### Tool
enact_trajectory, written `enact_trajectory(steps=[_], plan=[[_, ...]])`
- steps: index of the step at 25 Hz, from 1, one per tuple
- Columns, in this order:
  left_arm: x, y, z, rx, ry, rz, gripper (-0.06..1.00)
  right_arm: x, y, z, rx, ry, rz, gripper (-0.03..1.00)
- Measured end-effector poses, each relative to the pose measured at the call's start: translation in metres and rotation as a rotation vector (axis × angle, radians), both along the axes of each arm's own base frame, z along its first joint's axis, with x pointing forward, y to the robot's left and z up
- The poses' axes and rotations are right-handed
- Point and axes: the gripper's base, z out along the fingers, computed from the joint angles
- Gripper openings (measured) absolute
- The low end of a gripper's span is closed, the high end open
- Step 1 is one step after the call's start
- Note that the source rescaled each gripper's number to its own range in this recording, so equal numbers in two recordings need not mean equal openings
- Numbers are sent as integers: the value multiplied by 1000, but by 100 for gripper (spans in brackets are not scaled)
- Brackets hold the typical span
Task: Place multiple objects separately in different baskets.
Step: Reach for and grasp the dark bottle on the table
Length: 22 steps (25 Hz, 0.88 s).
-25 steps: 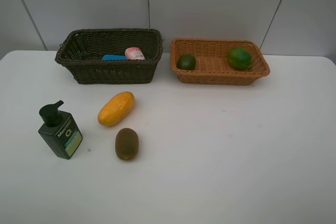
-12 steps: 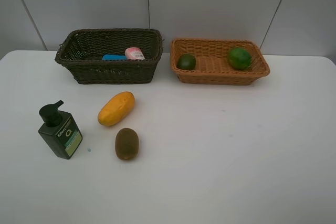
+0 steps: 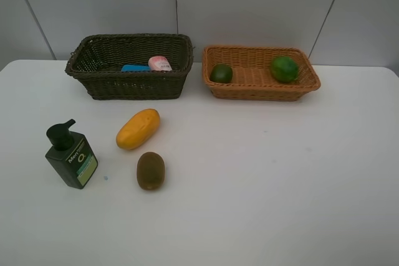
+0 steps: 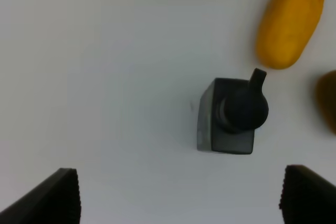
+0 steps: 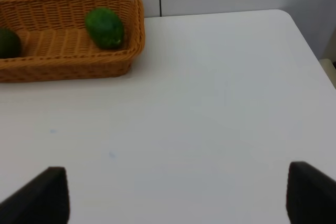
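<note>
Left wrist view: dark green pump bottle (image 4: 231,116) stands upright beyond the spread, empty left fingers (image 4: 58,195).

Blue eraser (image 3: 134,67), pink spray bottle (image 3: 159,63): lower parts hidden behind front wall of dark basket (image 3: 131,83). Pump bottle (image 3: 71,157): label print too small to read.

Left wrist view: kiwi (image 4: 327,100) cut by frame edge, sliver showing. Left pincer (image 4: 181,198) cut off, only two dark fingertips (image 4: 55,198) visible.

Right wrist view: orange basket (image 5: 79,59) and one green fruit (image 5: 7,43) cut by edge. Right pincer (image 5: 178,195) likewise shows fingertips (image 5: 310,192) only.
</note>
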Motion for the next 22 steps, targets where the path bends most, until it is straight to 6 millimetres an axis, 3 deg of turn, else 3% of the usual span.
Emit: enact_trajectory(steps=[13,22], plan=[[37,-12,-34,-54,152,-112,100,0,0,0,1,0,-1,100],[59,-49,-65,-19,235,-163,100,0,0,0,1,0,-1,100]])
